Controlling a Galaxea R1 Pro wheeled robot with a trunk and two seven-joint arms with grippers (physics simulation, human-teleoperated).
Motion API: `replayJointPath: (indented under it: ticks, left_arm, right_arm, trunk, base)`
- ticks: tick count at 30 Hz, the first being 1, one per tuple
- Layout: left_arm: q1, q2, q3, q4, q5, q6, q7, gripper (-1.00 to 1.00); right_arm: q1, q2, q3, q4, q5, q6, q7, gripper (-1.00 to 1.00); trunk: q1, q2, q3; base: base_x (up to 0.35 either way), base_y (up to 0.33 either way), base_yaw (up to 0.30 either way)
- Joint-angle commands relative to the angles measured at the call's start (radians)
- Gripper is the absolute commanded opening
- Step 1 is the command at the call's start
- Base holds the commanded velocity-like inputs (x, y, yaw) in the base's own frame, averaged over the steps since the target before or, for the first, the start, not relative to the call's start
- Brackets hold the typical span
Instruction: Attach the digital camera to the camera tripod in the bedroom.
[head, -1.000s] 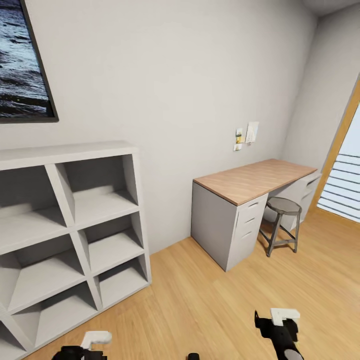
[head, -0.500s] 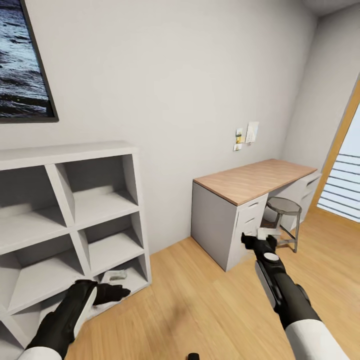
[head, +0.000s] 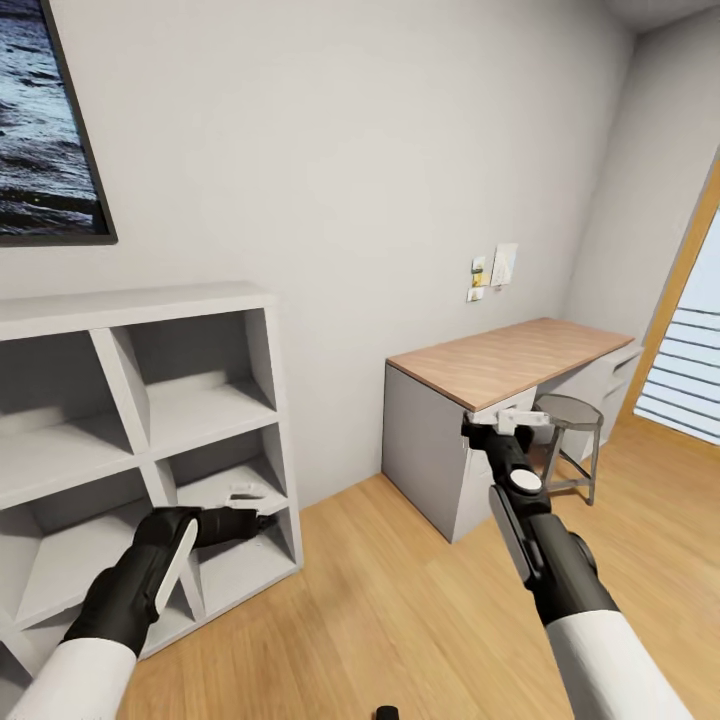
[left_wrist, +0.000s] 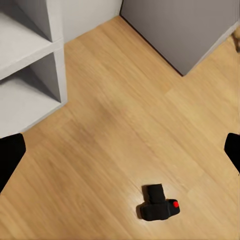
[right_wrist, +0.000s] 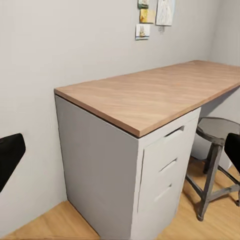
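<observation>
Digital camera (left_wrist: 159, 203), small, black and boxy with a red button, lies on the light wood floor (left_wrist: 125, 125) near the grey cube shelf (head: 150, 440). Both arms have risen since earlier: left hand (head: 262, 520) and right hand (head: 497, 425) spread open, the right before the wood-topped worktop (head: 510, 360).

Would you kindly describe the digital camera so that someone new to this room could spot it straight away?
Start from the white cube shelf and the grey desk; between them runs bare light wood floor. The digital camera lies alone on those boards, a small black boxy body with a short lens barrel. Its round red button marks it out.
</observation>
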Motion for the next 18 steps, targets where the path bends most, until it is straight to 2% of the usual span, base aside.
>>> replayJointPath:
  ticks: [1,6,13,18]
  left_arm:
    - [-0.001,-0.006,-0.003,-0.005,0.0,0.01,-0.002,1.0]
    - [-0.001,-0.014,-0.017,-0.009,-0.003,0.037,-0.001,1.0]
    - [-0.001,-0.004,-0.022,-0.011,-0.004,0.066,-0.002,1.0]
    - [-0.001,0.0,-0.049,-0.012,-0.005,0.071,-0.001,1.0]
  right_arm:
    - [-0.001,0.0,0.018,0.004,0.0,0.005,0.006,1.0]
    - [-0.001,0.001,0.046,0.014,0.0,0.003,0.035,1.0]
    - [-0.001,0.001,0.058,0.018,0.001,0.003,0.045,1.0]
    - [-0.001,0.001,0.061,0.02,0.001,0.004,0.045,1.0]
  trunk:
    - [0.0,-0.001,-0.001]
    - [0.0,-0.001,-0.001]
    - [0.0,-0.001,-0.001]
    - [0.019,-0.036,-0.017]
  base:
    - [0.0,0.0,0.0]
    - [0.0,0.0,0.0]
    - [0.0,0.0,0.0]
    - [0.0,0.0,0.0]
